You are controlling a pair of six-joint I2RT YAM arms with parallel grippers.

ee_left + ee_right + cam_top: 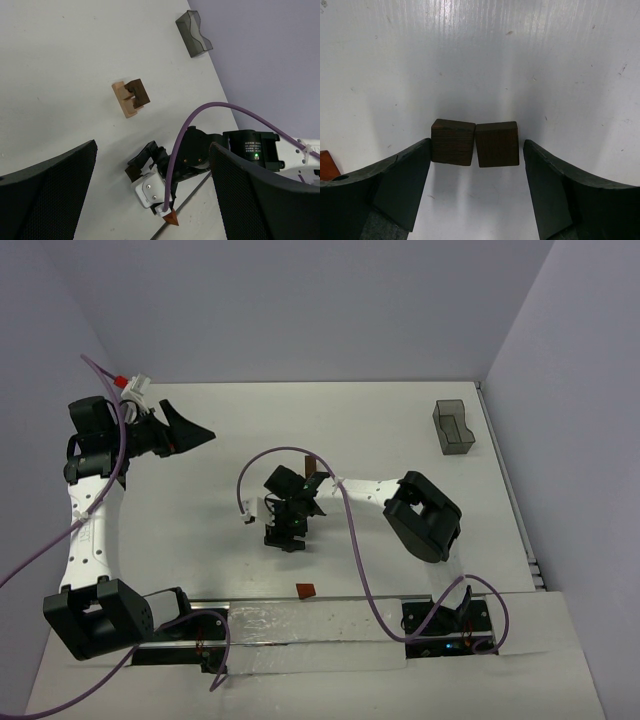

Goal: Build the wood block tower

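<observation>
Two dark blocks (452,142), white table (400,430), lilac walls (300,300); right gripper (475,172) parted, perhaps in contact; left gripper (152,150) wide.

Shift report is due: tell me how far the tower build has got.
Done: a small cluster of tan and dark blocks sits joined. In hand: the right gripper straddles two dark blocks, jaws not clamped. Left: stack those and the red block; the left gripper hangs open.
</observation>
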